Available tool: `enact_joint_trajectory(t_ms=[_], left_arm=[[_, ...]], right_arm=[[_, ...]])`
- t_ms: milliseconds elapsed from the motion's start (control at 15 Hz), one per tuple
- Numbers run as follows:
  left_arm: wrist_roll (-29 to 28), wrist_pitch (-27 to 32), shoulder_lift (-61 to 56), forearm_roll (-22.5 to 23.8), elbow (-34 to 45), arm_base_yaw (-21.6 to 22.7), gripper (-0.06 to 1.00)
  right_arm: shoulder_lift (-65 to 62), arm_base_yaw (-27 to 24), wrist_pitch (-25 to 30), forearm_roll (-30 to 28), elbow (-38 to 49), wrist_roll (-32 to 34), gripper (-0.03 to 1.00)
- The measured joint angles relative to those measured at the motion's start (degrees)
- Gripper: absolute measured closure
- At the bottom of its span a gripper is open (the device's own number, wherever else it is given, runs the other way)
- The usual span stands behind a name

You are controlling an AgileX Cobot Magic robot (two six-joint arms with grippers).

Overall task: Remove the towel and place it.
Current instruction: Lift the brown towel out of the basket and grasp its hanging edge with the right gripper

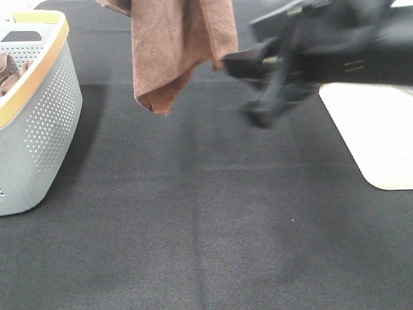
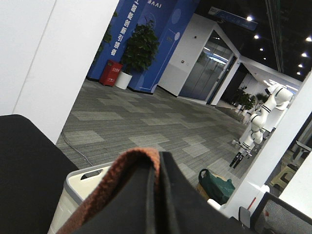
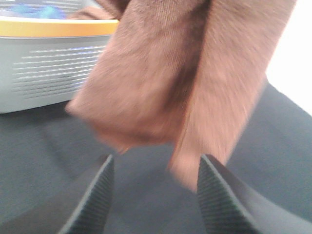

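Observation:
The reddish-brown towel (image 1: 174,51) hangs in folds from above the top edge of the exterior high view, its lowest corner above the black table. In the left wrist view my left gripper (image 2: 157,195) is shut on the towel's edge (image 2: 122,165), which drapes over the closed fingers. The left gripper itself is out of the exterior view. My right gripper (image 1: 258,113) is blurred, just right of the towel and well above the table. In the right wrist view it (image 3: 153,190) is open and empty, with the towel (image 3: 185,73) hanging close in front of the fingers.
A grey perforated basket (image 1: 39,123) with a yellow rim stands at the left and holds another brownish cloth (image 1: 6,71). It also shows in the right wrist view (image 3: 48,58). A white board (image 1: 381,135) lies at the right. Black cloth (image 1: 206,226) covers the table.

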Motion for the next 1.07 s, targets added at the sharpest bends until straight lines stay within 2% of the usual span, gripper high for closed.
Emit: enact_joint_trajectory(t_ms=[67, 200, 600, 1067], left_arm=[[0.1, 0.0, 0.0, 0.0, 0.0, -0.2, 0.94], [0.2, 0.0, 0.0, -0.1, 0.0, -0.4, 0.94], [0.2, 2.3, 0.0, -1.7, 0.0, -0.4, 0.94], [0.2, 3.0, 0.0, -2.2, 0.0, -0.4, 0.94]], right_arm=[[2.6, 1.7, -4.5, 0.2, 0.0, -0.1, 0.46], [6.8, 2.5, -10.2, 0.5, 0.0, 0.7, 0.46], [9.9, 2.5, -18.6, 1.1, -0.1, 7.4, 0.46], [9.9, 2.5, -19.8, -2.4, -0.1, 14.7, 0.46]])
